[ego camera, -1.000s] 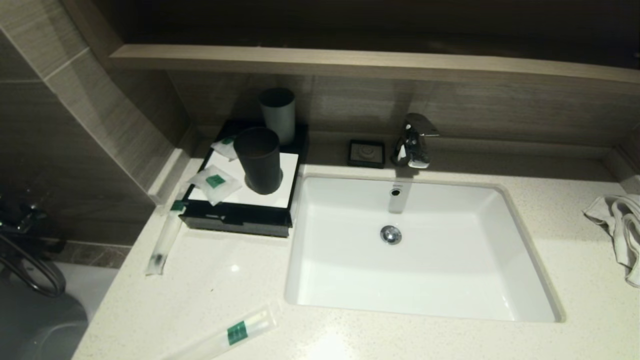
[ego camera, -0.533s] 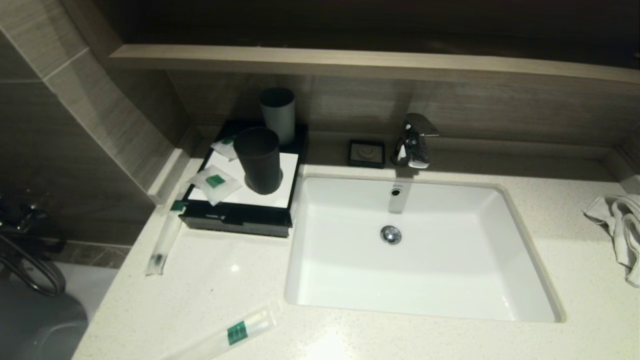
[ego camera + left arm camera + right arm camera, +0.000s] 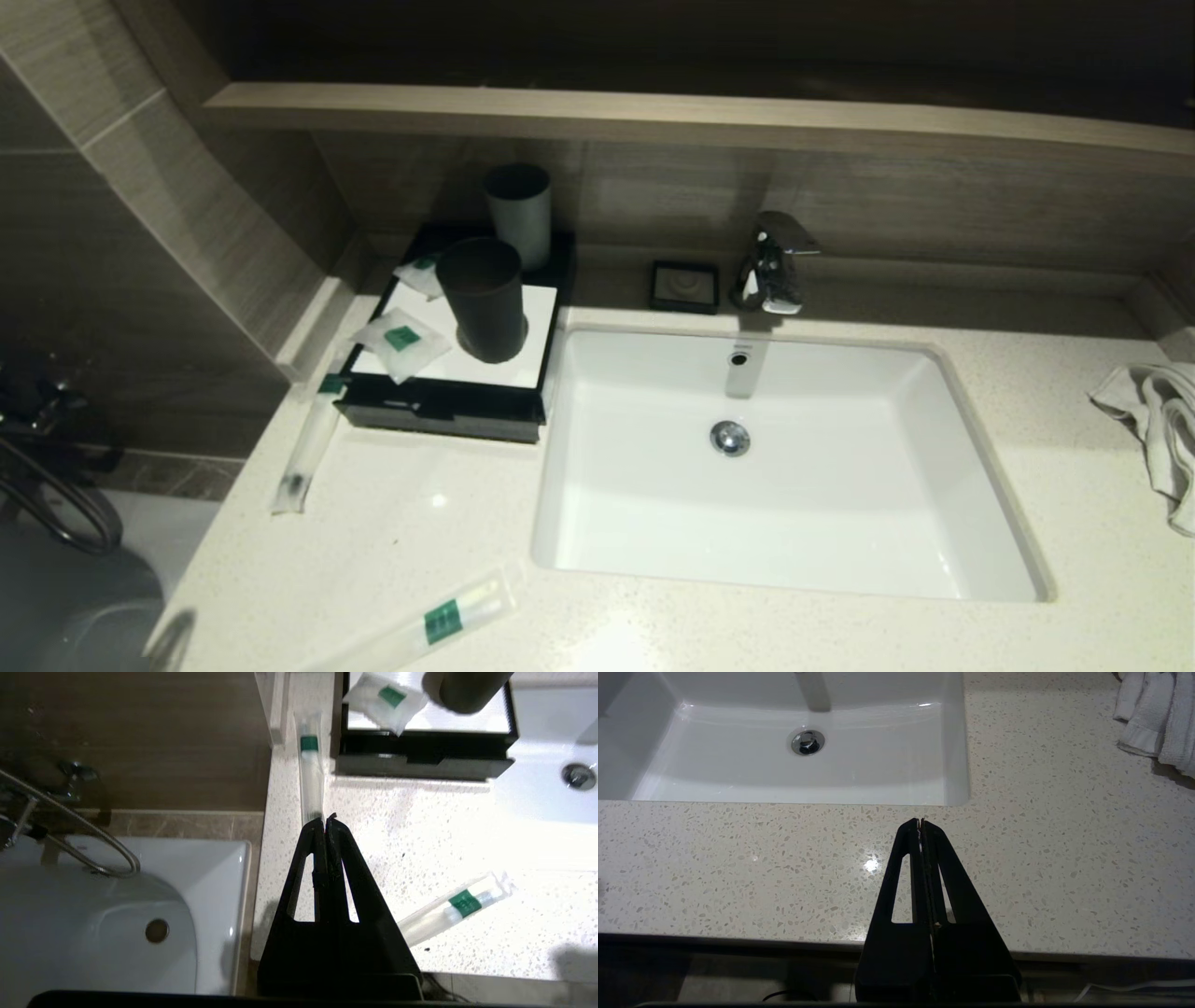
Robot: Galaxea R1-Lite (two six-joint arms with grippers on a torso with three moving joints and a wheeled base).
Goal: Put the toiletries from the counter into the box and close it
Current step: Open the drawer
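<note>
The black box (image 3: 439, 403) with a white top panel stands on the counter (image 3: 392, 523) left of the sink, its drawer partly out. Two small sachets (image 3: 401, 341) (image 3: 420, 273) lie on its top. One long sachet (image 3: 306, 443) lies on the counter beside the box's left side. The other long sachet (image 3: 439, 621) lies near the front edge. My left gripper (image 3: 325, 820) is shut and empty, over the counter's left front edge, its tip just short of the near end of the first long sachet (image 3: 310, 774). My right gripper (image 3: 920, 822) is shut and empty above the counter's front edge.
A black cup (image 3: 485, 299) and a grey cup (image 3: 519, 215) stand on the box. A soap dish (image 3: 684, 285) and a faucet (image 3: 770, 261) are behind the sink (image 3: 784, 467). A towel (image 3: 1158, 429) lies at the right. A bathtub (image 3: 93, 914) lies left of the counter.
A blurred grey shape has come into the head view at the bottom left corner. The sachets, box and cups have not moved.
</note>
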